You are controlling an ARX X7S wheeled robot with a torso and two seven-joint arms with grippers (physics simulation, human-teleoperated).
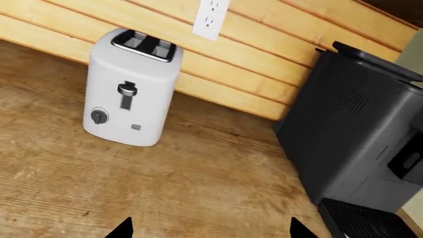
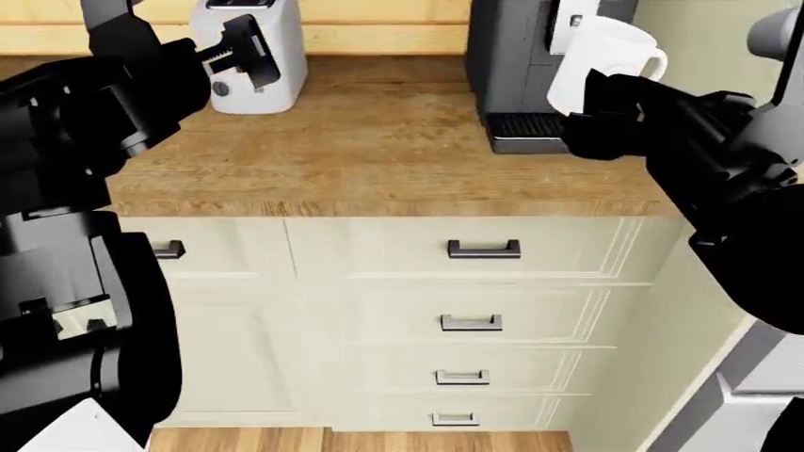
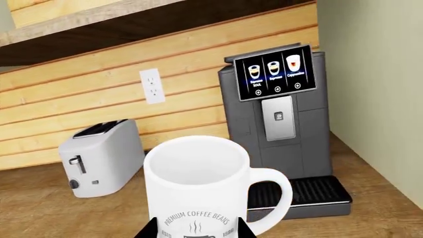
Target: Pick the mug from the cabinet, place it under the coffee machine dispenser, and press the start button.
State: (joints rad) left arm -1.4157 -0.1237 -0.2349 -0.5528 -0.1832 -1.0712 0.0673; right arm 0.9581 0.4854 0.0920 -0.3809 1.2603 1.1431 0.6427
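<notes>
And we have the mug (image 3: 196,191) in hand: the right gripper (image 2: 601,113) is clamped on it, finger tips (image 3: 153,230) pressed to its lower wall, and it rides upright in the air just in front of the coffee machine (image 3: 281,126). So by our reckoning the pick from the cabinet is done, and two steps are left: setting it down and pressing start. The drip tray (image 3: 310,192) under the coffee machine dispenser (image 3: 278,118) sits bare, nothing on its black grille yet. We're looking straight into the mug from the right wrist view and it's empty, clean white inside, handle pointing toward the tray side. The screen (image 3: 274,73) glows with three drink icons above the spout; which control counts as start we can't tell from here. Over on the other side, our left gripper (image 2: 239,49) hangs spread apart near the white toaster (image 2: 248,52), holding nothing, its slots (image 1: 146,44) showing nothing inside
</notes>
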